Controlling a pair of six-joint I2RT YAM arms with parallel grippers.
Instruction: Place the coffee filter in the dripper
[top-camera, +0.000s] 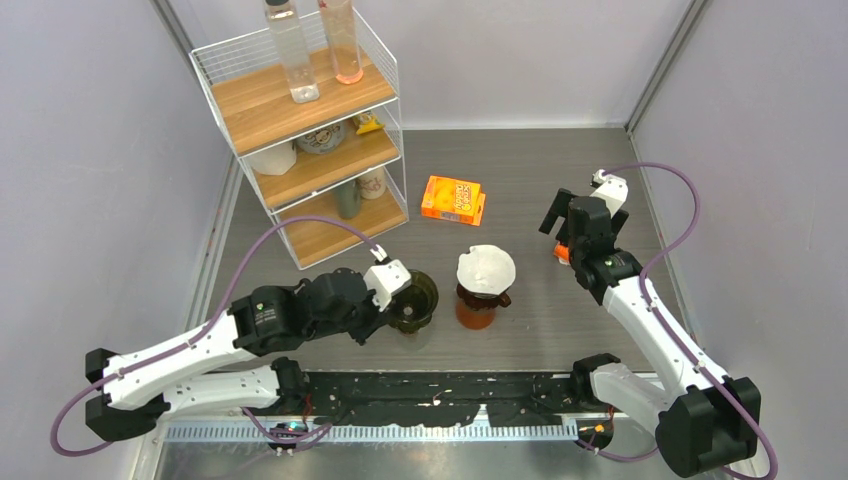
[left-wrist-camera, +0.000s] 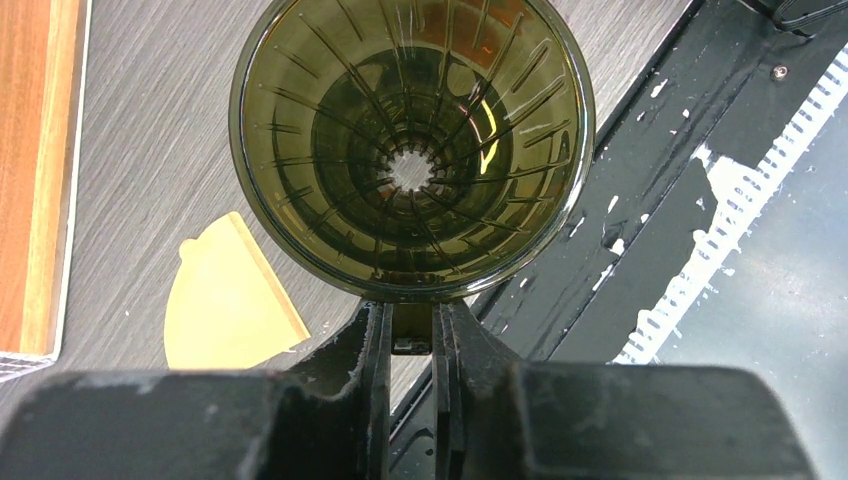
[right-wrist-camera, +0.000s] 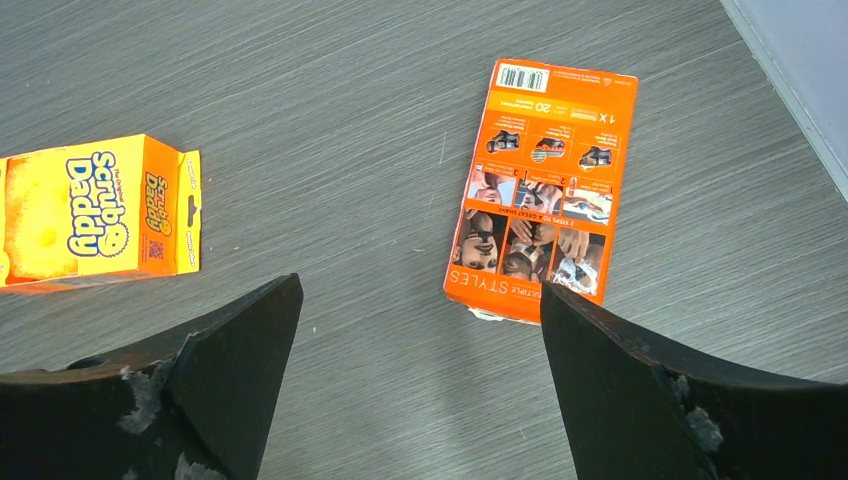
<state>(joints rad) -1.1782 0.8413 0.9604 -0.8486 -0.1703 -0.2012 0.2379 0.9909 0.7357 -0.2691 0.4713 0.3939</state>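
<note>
Gripping the smoky olive ribbed plastic dripper (left-wrist-camera: 410, 150) by its tab, in the nearly closed jaws of the left gripper (left-wrist-camera: 410, 325). Flat on the grey worktop (left-wrist-camera: 150, 120) just beside it, toward the wooden shelf rack (left-wrist-camera: 30, 150): the tan fan-shaped paper filter (left-wrist-camera: 228, 300), straight edge facing the dripper. Spread wide and empty at the right gripper (right-wrist-camera: 420, 290), well apart; open room between.

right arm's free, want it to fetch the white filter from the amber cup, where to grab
Pinch the white filter by its upper rim, coming straight down, one jaw inside and one outside. It sits open-mouthed in the amber cup, so only that thin edge stands clear.
</note>
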